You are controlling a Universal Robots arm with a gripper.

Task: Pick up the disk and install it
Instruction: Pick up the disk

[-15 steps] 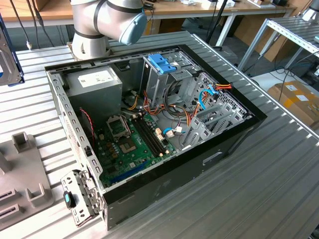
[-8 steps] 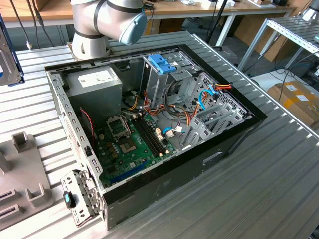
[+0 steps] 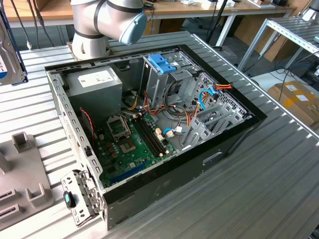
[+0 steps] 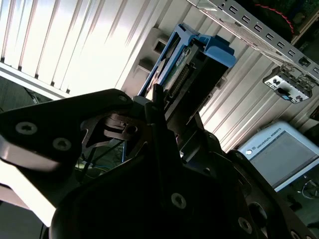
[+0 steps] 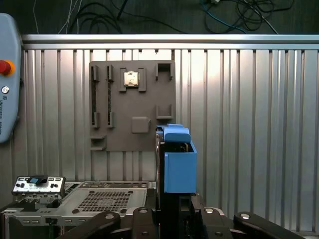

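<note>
The disk [image 5: 178, 169] stands on edge in my hand [image 5: 172, 213], which is clamped on one end of it, over the table [image 5: 249, 124] and well apart from the drive cage [image 3: 164, 79] in the open case [image 3: 224, 149]. Held by one end, it could tilt. Its blue rails might then snag the cage or the loose cables [image 3: 188, 118].

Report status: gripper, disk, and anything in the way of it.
Gripper shut on the disk. Disk on edge over the ribbed table, outside the open computer case. Grey fixture plate beyond it, not touching.
</note>
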